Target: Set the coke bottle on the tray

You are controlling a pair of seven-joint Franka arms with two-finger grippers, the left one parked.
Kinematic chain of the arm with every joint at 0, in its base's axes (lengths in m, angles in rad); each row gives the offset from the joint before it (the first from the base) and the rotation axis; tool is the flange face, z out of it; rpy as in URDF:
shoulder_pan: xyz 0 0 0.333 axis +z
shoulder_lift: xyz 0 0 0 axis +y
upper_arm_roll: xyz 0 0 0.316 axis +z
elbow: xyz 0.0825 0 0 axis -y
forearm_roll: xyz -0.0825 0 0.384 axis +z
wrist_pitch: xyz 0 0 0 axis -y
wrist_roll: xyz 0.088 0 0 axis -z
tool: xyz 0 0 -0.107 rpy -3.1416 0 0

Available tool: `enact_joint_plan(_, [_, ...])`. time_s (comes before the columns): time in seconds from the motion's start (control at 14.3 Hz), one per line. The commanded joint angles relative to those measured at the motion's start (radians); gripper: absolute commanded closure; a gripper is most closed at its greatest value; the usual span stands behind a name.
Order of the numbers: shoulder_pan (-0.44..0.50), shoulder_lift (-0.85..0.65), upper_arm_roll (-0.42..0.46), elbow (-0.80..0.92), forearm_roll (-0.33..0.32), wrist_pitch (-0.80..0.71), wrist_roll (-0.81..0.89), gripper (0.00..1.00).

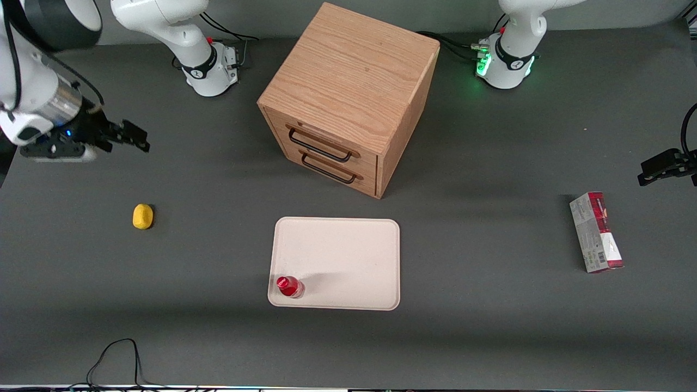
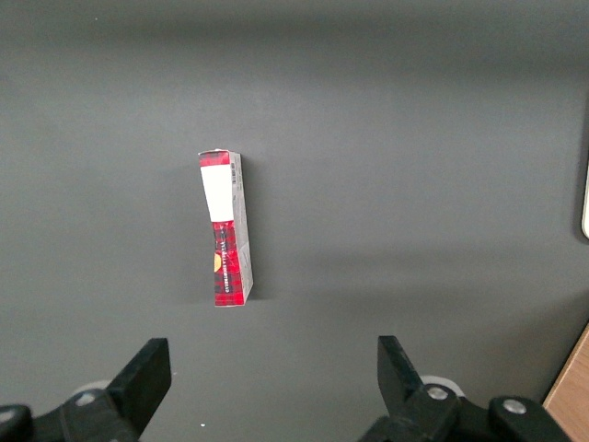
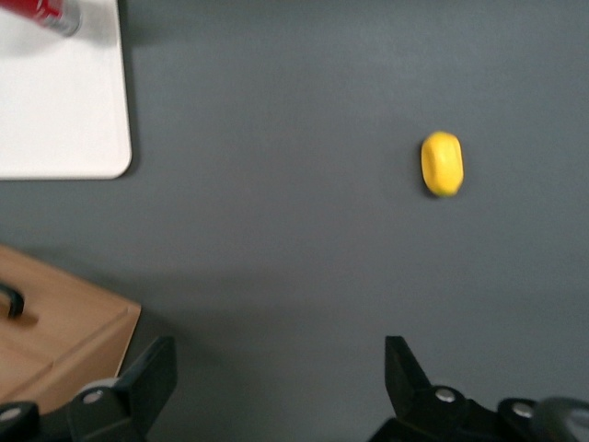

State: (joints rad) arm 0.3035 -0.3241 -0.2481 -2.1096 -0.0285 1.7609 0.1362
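Observation:
The coke bottle (image 1: 289,286), small and red with a red cap, stands upright on the cream-white tray (image 1: 348,256), in the tray's corner nearest the front camera toward the working arm's end. The right wrist view shows part of the bottle (image 3: 41,11) and a tray corner (image 3: 83,138). My right gripper (image 1: 130,136) is open and empty, raised over the table toward the working arm's end, well apart from the tray. In the right wrist view its gripper (image 3: 281,368) has wide-spread fingers above bare table.
A wooden two-drawer cabinet (image 1: 348,98) stands farther from the front camera than the tray. A yellow lemon-like object (image 1: 142,216) lies on the table near my gripper and shows in the right wrist view (image 3: 442,164). A red-and-grey carton (image 1: 596,232) lies toward the parked arm's end.

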Motion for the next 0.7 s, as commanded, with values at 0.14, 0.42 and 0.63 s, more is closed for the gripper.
enact_joint_plan(0.14, [0.009,-0.073,0.004,0.026,-0.073,-0.058,0.005,0.00])
enact_joint_plan(0.42, [0.008,0.046,0.000,0.169,-0.071,-0.066,0.014,0.00])
enact_joint_plan(0.63, [0.008,0.095,0.000,0.213,-0.059,-0.064,0.029,0.00])
